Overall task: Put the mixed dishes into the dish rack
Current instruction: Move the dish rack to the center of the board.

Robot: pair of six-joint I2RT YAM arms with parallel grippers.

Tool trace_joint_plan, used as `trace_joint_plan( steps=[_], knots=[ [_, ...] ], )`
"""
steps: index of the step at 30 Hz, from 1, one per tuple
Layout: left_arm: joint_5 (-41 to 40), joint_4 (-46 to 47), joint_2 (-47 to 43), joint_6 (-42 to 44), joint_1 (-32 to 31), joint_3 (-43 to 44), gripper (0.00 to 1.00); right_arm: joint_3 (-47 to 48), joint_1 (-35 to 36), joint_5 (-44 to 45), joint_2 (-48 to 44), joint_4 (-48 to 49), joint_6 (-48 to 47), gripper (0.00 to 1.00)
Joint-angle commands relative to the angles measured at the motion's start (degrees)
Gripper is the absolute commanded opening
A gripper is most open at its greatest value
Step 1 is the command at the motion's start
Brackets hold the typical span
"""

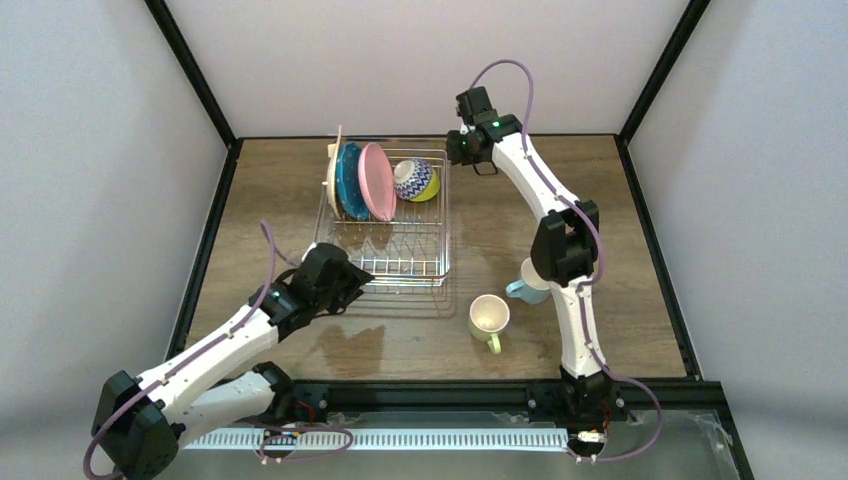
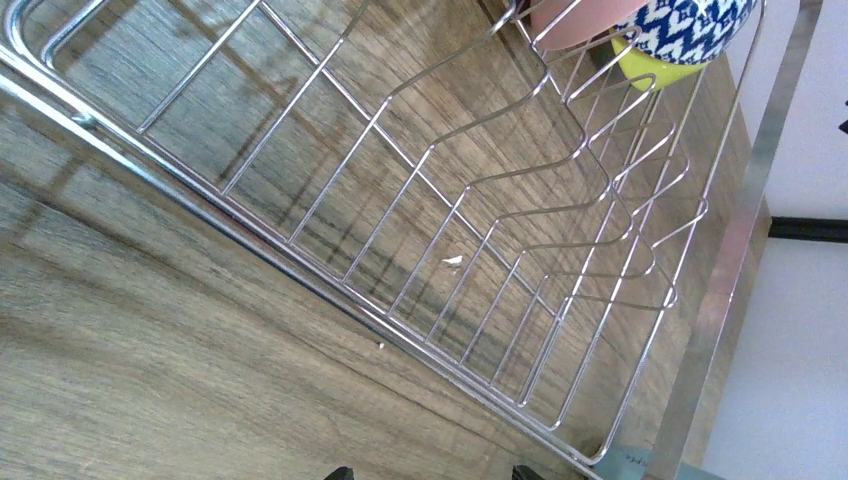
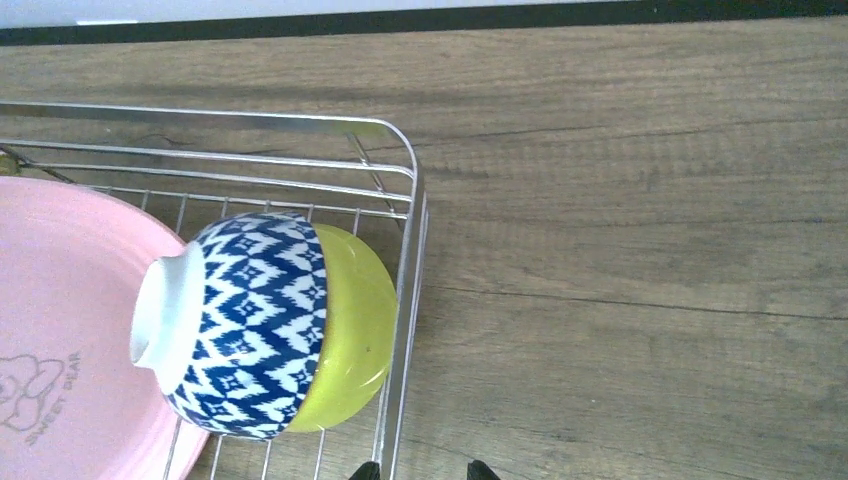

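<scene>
The dish rack [image 1: 443,230] stands mid-table. In its far half the tan plate [image 1: 333,170], teal plate [image 1: 350,182] and pink plate [image 1: 376,180] stand on edge, and the patterned bowl [image 1: 415,180] lies on its side at the far right corner. The pale yellow-green mug [image 1: 489,318] and the light-blue mug [image 1: 525,288], partly hidden by the right arm, sit on the table right of the rack. My left gripper [image 1: 350,283] is open and empty at the rack's near left corner. My right gripper [image 1: 458,148] is open and empty, beside the bowl [image 3: 250,330] over the rack's rim [image 3: 405,290].
The rack's near half [image 2: 450,230] is bare wire with plate dividers. Black frame rails border the wooden table [image 1: 600,220], with white walls behind. The right arm's elbow [image 1: 565,245] hangs over the light-blue mug.
</scene>
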Motion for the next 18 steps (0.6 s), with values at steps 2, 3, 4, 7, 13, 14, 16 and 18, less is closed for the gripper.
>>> trace_joint_plan(
  steps=[2,3,4,7,13,14,16,18],
  knots=[
    [-1.5,1.7,1.3,0.2,-0.1,0.0,0.90,3.2,0.3,-1.0,0.7,-0.5,-1.5,0.49],
    [-1.6,1.9,1.5,0.1,0.0,0.0,0.90,3.6,0.3,-1.0,1.1,-0.6,-1.6,0.49],
    [-1.8,2.0,1.7,0.0,-0.1,-0.1,0.90,4.1,0.3,-1.0,1.5,-0.8,-1.7,0.49],
    [-2.2,2.4,2.2,-0.3,-0.1,-0.1,0.91,6.0,0.3,-1.8,3.0,-1.5,-1.8,0.49],
    [-3.1,2.9,3.4,-0.8,0.0,0.2,0.91,7.0,0.4,-2.9,5.4,-1.7,-2.0,0.49],
    [-3.2,3.0,3.6,-0.8,0.0,0.3,0.91,7.0,0.4,-3.0,5.7,-1.8,-2.0,0.49],
    [-3.3,3.1,4.3,-0.9,0.1,0.5,0.91,6.9,0.4,-3.2,6.3,-2.0,-2.1,0.49],
    [-3.4,3.1,4.9,-0.9,0.1,0.8,0.91,6.9,0.4,-3.2,6.9,-2.1,-2.2,0.49]
  ],
)
